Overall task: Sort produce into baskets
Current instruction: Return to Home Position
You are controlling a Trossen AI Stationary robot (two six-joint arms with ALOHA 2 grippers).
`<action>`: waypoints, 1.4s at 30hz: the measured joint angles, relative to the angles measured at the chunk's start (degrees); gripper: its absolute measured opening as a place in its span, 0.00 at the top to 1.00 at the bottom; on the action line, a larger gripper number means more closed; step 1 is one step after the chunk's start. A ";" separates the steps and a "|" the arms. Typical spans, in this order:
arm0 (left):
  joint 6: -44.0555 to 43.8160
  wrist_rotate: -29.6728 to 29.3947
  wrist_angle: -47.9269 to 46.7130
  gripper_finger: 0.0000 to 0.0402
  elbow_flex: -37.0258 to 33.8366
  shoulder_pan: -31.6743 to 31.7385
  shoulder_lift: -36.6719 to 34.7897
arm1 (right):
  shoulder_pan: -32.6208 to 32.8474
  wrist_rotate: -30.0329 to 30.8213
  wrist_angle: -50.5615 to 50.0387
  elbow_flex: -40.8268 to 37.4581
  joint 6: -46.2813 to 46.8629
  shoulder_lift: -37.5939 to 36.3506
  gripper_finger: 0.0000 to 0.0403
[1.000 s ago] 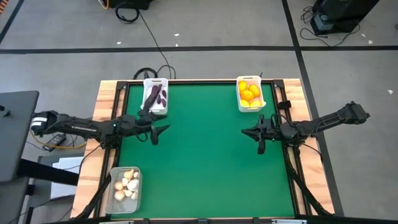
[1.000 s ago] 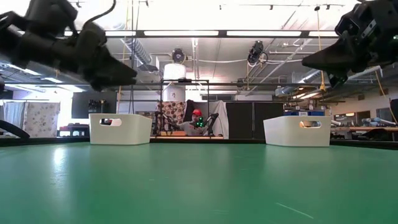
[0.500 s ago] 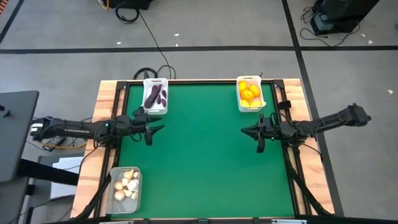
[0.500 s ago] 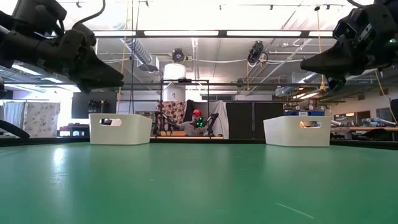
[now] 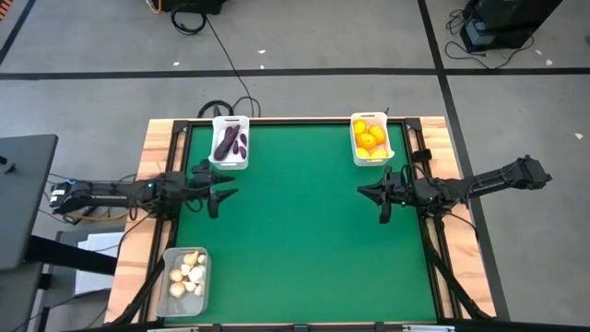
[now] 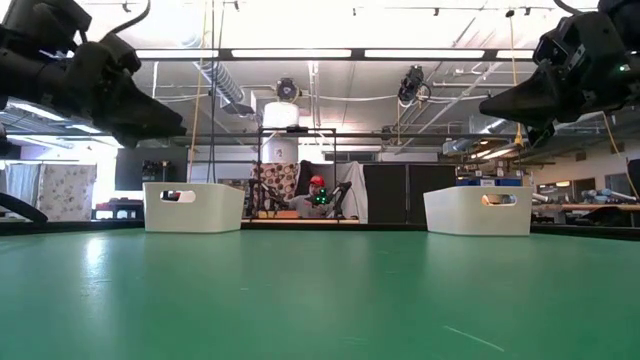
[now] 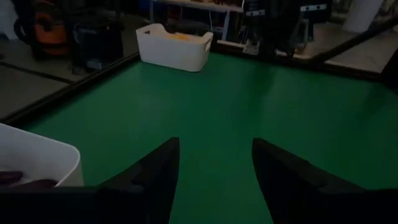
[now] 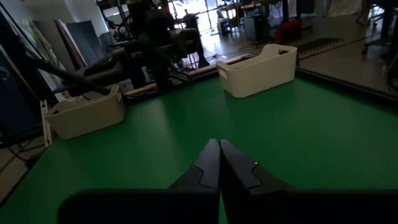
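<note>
Three baskets stand at the table's edges. A white basket point(image 5: 230, 141) at the far left holds dark purple eggplants point(image 5: 228, 143). Another white basket point(image 5: 371, 138) at the far right holds yellow and orange citrus point(image 5: 369, 138). A clear basket point(image 5: 185, 279) at the near left holds whitish garlic bulbs point(image 5: 189, 272). My left gripper point(image 5: 223, 196) hovers open and empty over the mat's left side, just near of the eggplant basket point(image 7: 37, 163). My right gripper point(image 5: 361, 193) hovers shut and empty over the mat's right side point(image 8: 219, 149).
The green mat point(image 5: 304, 231) between the two grippers is bare. Wooden rails point(image 5: 152, 157) frame the table at left and right. In the low view both white baskets point(image 6: 193, 207) point(image 6: 478, 210) stand at the far edge, with a person seated in the room behind.
My left gripper has drawn back toward the table's left edge, staying above the mat and empty. The baskets and produce have stayed where they were.
</note>
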 joint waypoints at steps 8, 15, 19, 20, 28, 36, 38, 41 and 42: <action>-1.78 1.67 3.04 0.48 -5.56 -0.08 -6.50 | 0.00 0.28 0.15 0.02 1.07 0.14 0.98; 0.90 2.56 3.78 0.48 -5.56 -0.44 -8.97 | 0.00 0.28 0.50 0.04 1.46 0.54 0.98; 2.60 2.56 3.54 0.48 -5.56 -0.46 -10.93 | 0.00 0.28 0.51 0.04 1.53 0.56 0.98; 2.96 2.56 3.31 0.48 -5.56 -0.46 -11.50 | 0.00 0.28 0.56 0.04 1.53 0.57 0.98; 3.32 3.65 0.33 0.48 -5.47 -0.70 -16.32 | 0.00 2.20 3.04 0.06 -0.71 -0.65 0.98; 3.20 4.06 -0.01 0.50 -5.43 -0.70 -18.60 | 0.03 0.86 -1.93 0.07 -1.80 -6.58 0.98; 2.67 4.78 -0.17 0.53 -5.43 -0.70 -18.60 | 0.23 -0.22 -2.44 0.07 -2.17 -8.64 0.98; 1.73 6.69 -0.53 0.61 -5.41 -0.70 -18.59 | 0.59 -1.10 -4.67 0.07 -2.94 -12.22 0.98; 1.62 7.13 -0.63 0.65 -5.41 -0.70 -18.58 | 0.63 -1.09 -6.07 0.07 -2.97 -13.51 0.98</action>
